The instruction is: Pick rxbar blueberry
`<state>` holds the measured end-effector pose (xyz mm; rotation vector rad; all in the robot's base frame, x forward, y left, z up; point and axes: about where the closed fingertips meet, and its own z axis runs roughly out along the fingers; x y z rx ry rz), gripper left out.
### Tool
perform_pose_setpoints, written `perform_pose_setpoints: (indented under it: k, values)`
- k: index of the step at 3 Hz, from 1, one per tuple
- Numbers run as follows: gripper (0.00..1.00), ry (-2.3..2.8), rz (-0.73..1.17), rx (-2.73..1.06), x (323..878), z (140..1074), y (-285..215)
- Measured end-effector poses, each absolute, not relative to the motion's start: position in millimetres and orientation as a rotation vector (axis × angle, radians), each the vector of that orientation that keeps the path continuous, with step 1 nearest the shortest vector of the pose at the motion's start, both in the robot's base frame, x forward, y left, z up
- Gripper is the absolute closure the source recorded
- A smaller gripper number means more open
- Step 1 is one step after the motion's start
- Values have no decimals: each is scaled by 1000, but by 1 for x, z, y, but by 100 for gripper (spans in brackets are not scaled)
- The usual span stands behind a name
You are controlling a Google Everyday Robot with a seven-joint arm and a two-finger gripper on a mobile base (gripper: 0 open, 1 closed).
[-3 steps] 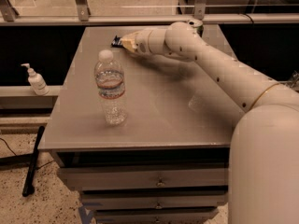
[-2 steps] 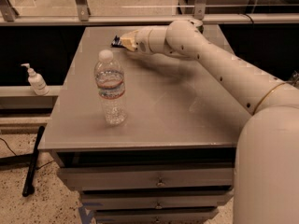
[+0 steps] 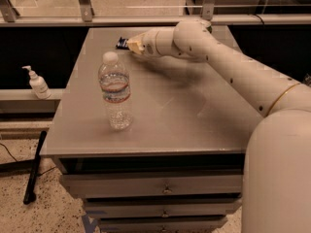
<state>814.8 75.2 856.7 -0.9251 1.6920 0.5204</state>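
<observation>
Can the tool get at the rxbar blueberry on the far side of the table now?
Probably yes. The tool is beside the rxbar blueberry at the far edge of the table, nothing stands between them, and the water bottle stands apart, nearer the camera.

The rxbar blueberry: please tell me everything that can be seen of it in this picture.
The rxbar blueberry is a small, flat bar in a dark wrapper with a faint pale marking. It lies flat on the grey table, near the far edge and left of the middle. Only its left end shows; the gripper, which reaches in from the right, hides the rest. Whether the gripper touches the bar cannot be told. The water bottle stands apart from it, nearer the camera.
</observation>
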Motion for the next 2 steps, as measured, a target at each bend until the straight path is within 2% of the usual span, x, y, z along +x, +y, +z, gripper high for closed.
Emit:
perform_pose_setpoints:
  k: [2]
  values:
    - [13,1714,451,-890,838,847,51]
